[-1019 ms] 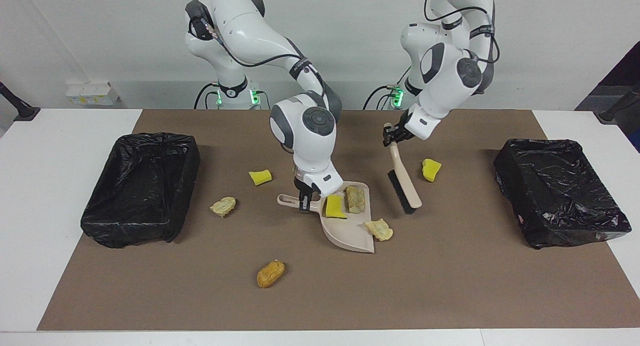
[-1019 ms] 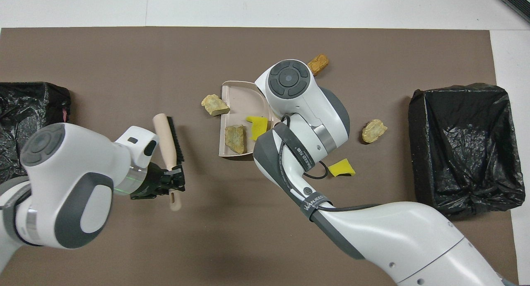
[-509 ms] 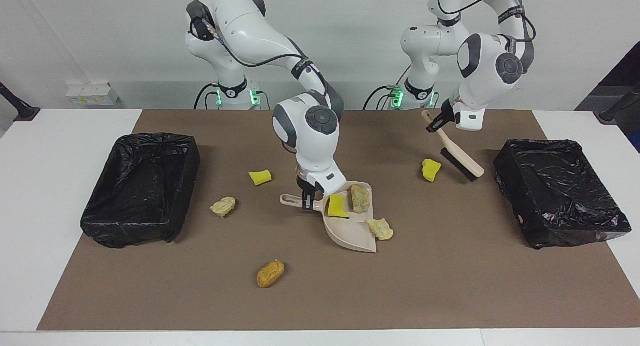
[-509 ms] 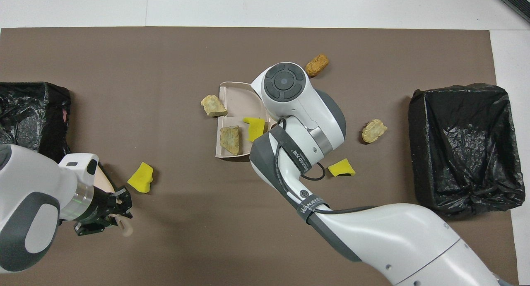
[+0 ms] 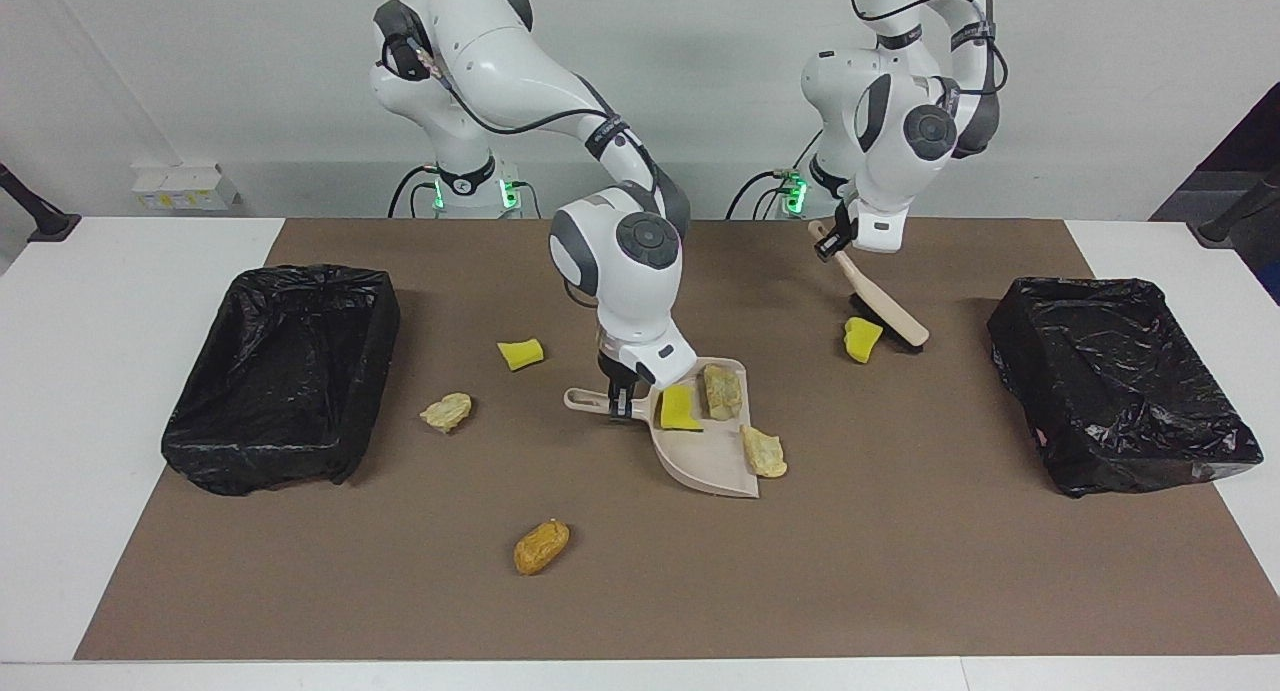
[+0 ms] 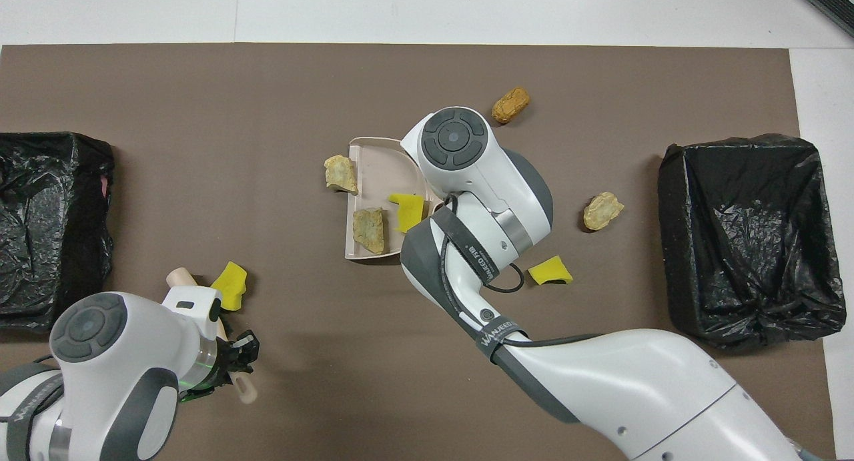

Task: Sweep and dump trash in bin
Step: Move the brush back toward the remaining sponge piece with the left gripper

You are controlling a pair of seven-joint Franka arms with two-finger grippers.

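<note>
Right gripper (image 5: 620,403) clamped on dustpan (image 5: 706,449) handle, pan flat on mat mid-table. Left gripper (image 5: 833,241) gripping brush (image 5: 880,306) handle, bristle end down beside yellow chunk (image 5: 861,338) toward left arm's end. Inside pan: yellow sponge (image 5: 679,410) and beige lump (image 5: 721,391). Beige piece (image 5: 765,453) touching pan's edge, outside. Loose on mat toward right arm's end: yellow chunk (image 5: 521,353), beige piece (image 5: 446,411), orange-brown lump (image 5: 541,546) farthest from robots. Black-lined bins (image 5: 283,371) (image 5: 1120,381) at each end of mat.
</note>
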